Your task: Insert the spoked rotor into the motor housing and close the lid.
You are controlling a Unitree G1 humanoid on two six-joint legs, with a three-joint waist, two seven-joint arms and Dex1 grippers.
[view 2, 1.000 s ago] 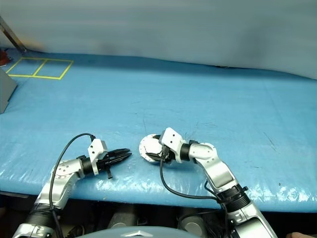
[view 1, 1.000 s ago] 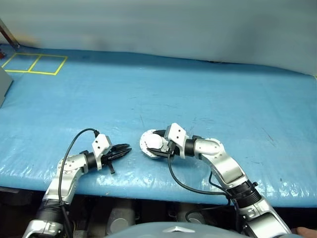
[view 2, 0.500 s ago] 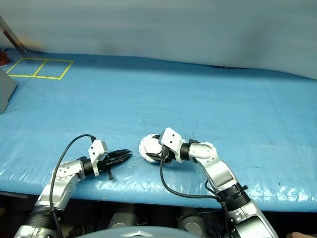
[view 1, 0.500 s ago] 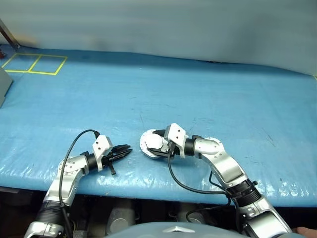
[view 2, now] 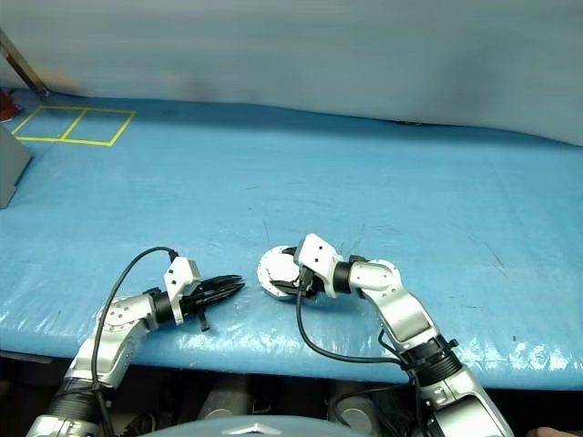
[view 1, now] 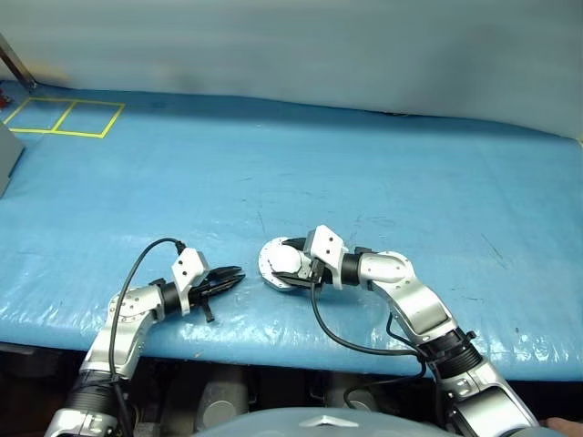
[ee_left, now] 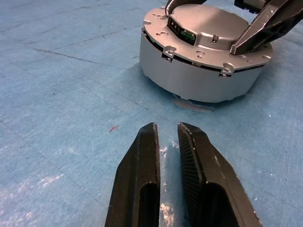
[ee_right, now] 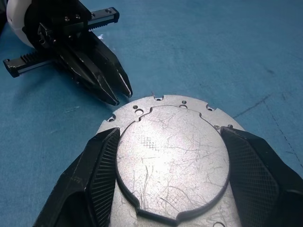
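The motor housing (ee_left: 203, 61) sits on the blue table cover (view 1: 364, 173) near the front edge, about at the middle; it appears as a squat round grey unit with a flat silver top plate and small lugs around its rim, a thin dark seam running just under that plate; whether the plate is the lid I cannot tell.

The right gripper (ee_right: 168, 161) reaches in from the right with its jaws spread wide, one black finger (ee_right: 102, 165) on each side of the raised round centre of the plate; the fingers lie against its edge, clamped on the top of the housing.

The left gripper (view 1: 228, 276) rests low over the cover just to the left of the housing, pointing toward it and apart from it; its two ribbed fingers (ee_left: 142, 179) stand nearly together, a narrow slit between them, with nothing held.

Far off at the left, a yellow taped rectangle (view 1: 62, 116) split in two marks the cover; beside it, at the left edge, part of a grey box (view 1: 7, 155) shows.
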